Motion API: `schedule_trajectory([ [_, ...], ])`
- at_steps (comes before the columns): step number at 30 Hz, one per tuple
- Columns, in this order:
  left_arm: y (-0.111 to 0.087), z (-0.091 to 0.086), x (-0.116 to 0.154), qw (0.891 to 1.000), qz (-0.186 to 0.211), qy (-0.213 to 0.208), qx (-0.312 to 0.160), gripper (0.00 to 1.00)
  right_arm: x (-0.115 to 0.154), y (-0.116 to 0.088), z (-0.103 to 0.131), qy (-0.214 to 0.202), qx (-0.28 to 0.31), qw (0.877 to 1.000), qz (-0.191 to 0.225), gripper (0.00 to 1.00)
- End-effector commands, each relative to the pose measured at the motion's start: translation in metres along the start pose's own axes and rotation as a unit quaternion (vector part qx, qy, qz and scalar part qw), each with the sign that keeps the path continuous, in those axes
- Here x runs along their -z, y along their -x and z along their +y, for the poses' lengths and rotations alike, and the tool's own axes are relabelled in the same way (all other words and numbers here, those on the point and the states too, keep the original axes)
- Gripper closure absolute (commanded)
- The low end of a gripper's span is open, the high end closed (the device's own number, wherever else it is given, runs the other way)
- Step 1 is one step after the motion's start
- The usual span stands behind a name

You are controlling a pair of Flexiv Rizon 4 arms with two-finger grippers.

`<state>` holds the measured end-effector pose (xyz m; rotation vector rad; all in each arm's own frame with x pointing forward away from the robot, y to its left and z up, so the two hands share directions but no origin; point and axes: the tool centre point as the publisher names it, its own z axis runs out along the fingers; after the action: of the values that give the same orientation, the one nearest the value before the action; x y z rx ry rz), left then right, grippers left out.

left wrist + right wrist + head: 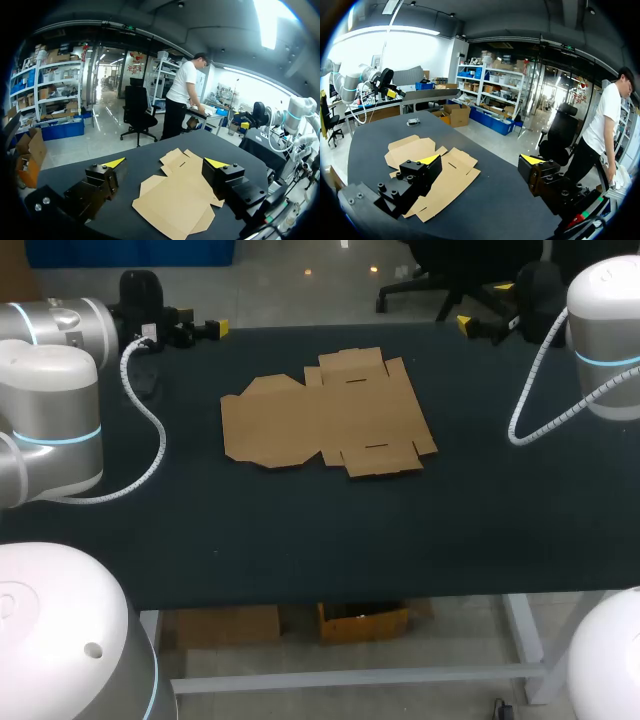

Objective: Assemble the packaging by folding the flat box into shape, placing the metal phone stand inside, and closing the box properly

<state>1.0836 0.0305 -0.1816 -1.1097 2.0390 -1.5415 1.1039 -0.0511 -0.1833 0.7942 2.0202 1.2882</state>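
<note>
From the head view, the flat box (330, 415) is lying face-down-flat on the dark desk (300, 530), around the middle and a little toward the far side. Both arms are hanging back at the far corners, well apart from it. Its long axis is running left to right across the desk. The end with the angled flaps is pointing toward our left arm, and small tabs are sticking out along the near and far edges. We are not making out the phone stand anywhere for certain.

In the left wrist view, the left pincer (165, 162) is standing spread wide and holding nothing. The box (175, 200) is lying ahead of it and below, not touching either finger.

In the right wrist view, the right pincer (481, 159) is likewise gaping and empty. The box (412, 149) is lying ahead of one finger rather than between the two.

We are judging the cardboard to be light and thin. It is probably stiff across its panels but ready to bend at the creases, and likely to slide if pushed. Lying flush, it is offering no face to pinch from above. We are thinking an outer flap edge is the place to take hold, with the other pincer pressing a middle panel down.
</note>
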Motion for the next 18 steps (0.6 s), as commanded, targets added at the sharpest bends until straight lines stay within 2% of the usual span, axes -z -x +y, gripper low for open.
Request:
schedule_trajectory([
  [1,-0.001,0.0,-0.001,1.0,-0.001,0.009,0.004,0.0,0.0,0.0,-0.001,-0.012,-0.007,1.0,0.005,0.0],
  [5,-0.002,-0.001,0.002,0.999,-0.003,0.027,0.021,0.0,-0.001,0.001,-0.001,-0.049,-0.018,0.999,0.006,0.0],
  [12,-0.005,0.0,0.006,0.998,-0.007,0.059,0.038,0.0,0.008,0.001,-0.003,-0.073,-0.04,0.996,0.02,0.0],
  [18,-0.008,0.004,0.012,0.994,-0.008,0.088,0.057,0.0,0.013,0.001,-0.009,-0.111,-0.068,0.991,0.025,0.0],
])
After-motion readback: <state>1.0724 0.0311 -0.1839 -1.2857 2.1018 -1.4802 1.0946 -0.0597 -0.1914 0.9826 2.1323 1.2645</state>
